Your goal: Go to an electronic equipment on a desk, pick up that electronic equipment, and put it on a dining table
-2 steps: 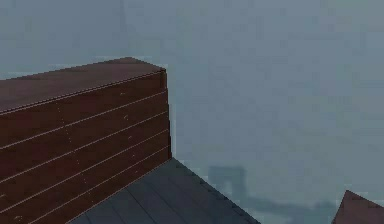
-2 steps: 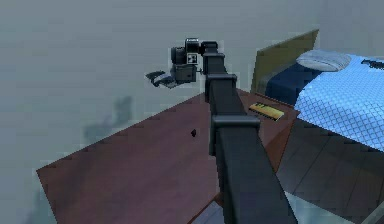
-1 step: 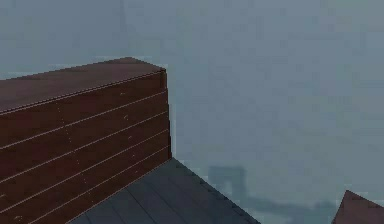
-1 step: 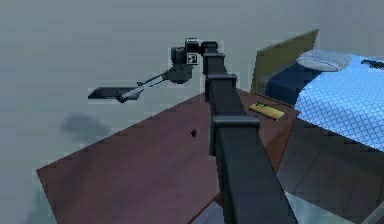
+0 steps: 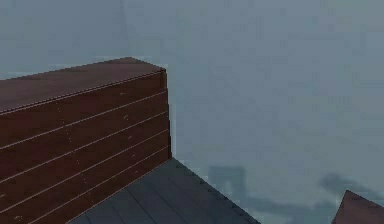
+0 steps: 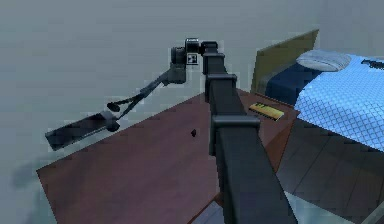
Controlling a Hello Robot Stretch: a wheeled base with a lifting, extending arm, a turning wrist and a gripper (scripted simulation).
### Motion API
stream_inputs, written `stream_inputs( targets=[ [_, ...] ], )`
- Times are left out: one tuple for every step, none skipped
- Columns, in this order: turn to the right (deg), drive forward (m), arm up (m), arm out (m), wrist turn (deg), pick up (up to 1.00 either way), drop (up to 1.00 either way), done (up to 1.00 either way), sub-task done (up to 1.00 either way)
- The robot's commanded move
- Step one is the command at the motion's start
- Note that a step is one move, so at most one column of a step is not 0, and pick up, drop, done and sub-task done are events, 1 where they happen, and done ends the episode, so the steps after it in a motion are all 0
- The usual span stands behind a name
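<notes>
The gripper (image 6: 116,108) sits at the end of the dark square arm (image 6: 235,140), which reaches out across the reddish-brown wooden desk (image 6: 140,165) toward its far edge. From my seat I can see that its two thin fingers (image 6: 145,88) are closed on a flat dark grey slab (image 6: 80,130), the electronic item. The slab hangs at the finger end, just past the desk's edge near its left corner and clear of the desk top, with bare grey wall behind it.

A small dark speck (image 6: 190,131) lies near the middle of the desk, close to the arm. A small flat yellow thing (image 6: 265,108) lies at the desk's end nearest the bed. Just beyond that end stands a bed with a blue-and-white checked cover (image 6: 340,100), a white pillow (image 6: 325,60) and a tan wooden headboard (image 6: 280,55).

In the forward view I have a reddish-brown wooden chest of drawers above dark floor (image 5: 170,200). Whether it belongs to the desk I cannot tell.
</notes>
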Motion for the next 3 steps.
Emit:
stream_inputs(
  targets=[
    [0.0, 0.00, 0.00, 0.00, -21.0, 0.00, 0.00, 0.00, 0.00],
    [0.0, 0.00, 0.00, -0.44, 0.0, 0.00, 0.00, 0.00, 0.00],
    [-45.0, 0.00, 0.00, 0.00, 0.0, 0.00, 0.00, 0.00, 0.00]
  ],
)
